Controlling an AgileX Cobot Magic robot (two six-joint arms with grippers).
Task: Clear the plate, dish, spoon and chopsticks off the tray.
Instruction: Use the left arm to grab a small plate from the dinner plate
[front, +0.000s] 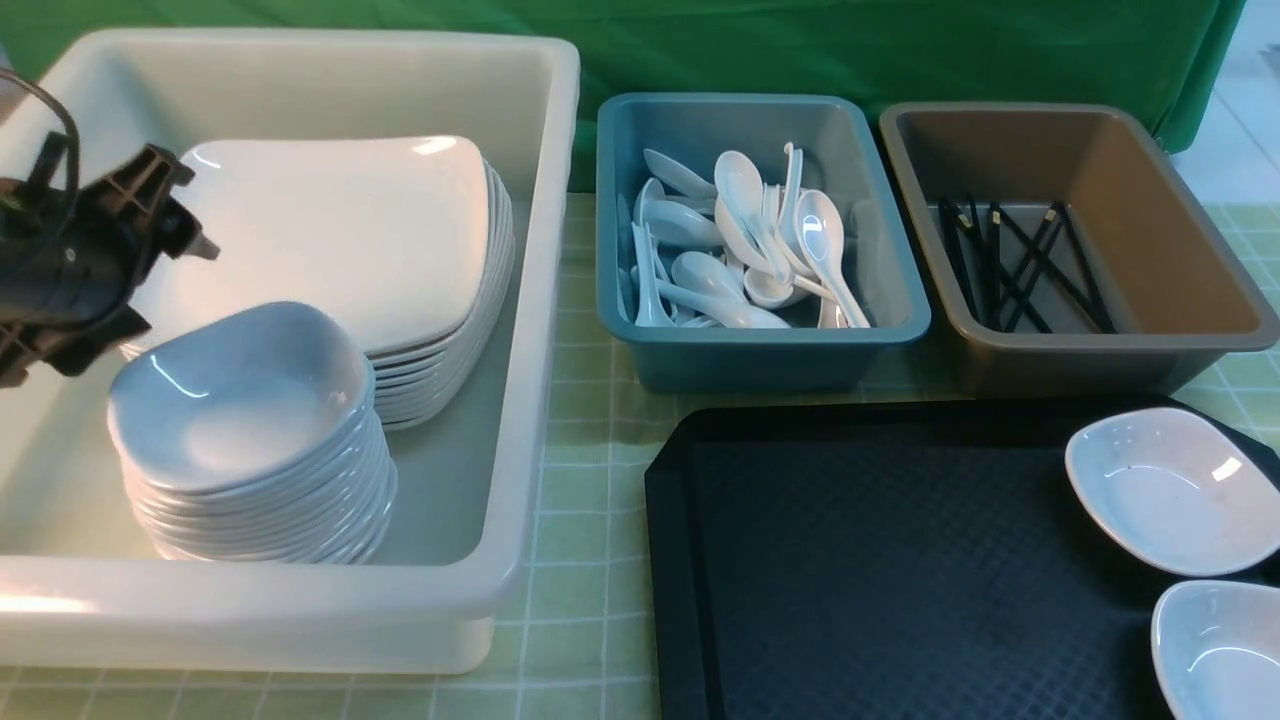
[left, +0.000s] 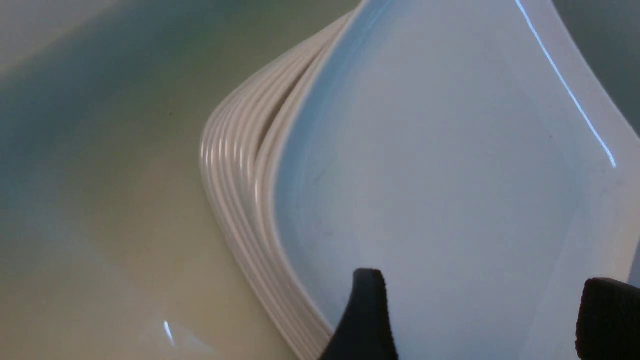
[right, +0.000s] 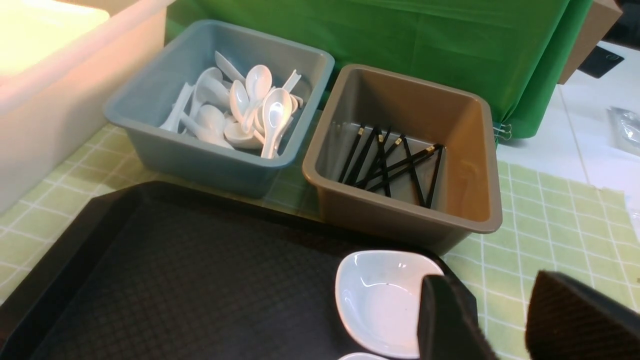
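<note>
A stack of white plates (front: 330, 230) lies in a big white tub (front: 540, 300), with a stack of small dishes (front: 250, 420) in front of it. My left gripper (front: 140, 280) hangs over the tub's left side. In the left wrist view its fingers (left: 367, 315) stand wide apart above the top plate (left: 440, 165), so the left gripper (left: 487, 310) is open and empty. The black tray (front: 880, 560) carries two small white dishes (front: 1170, 490) (front: 1220, 650) at its right end. My right gripper (right: 492, 295) is part open and empty beside the nearer dish (right: 380, 300).
Behind the tray, a blue bin (front: 760, 350) holds several white spoons (front: 740, 250) and a brown bin (front: 1090, 350) holds several black chopsticks (front: 1020, 265). A green checked cloth (front: 580, 600) covers the table, and a green drape (front: 800, 50) hangs at the back.
</note>
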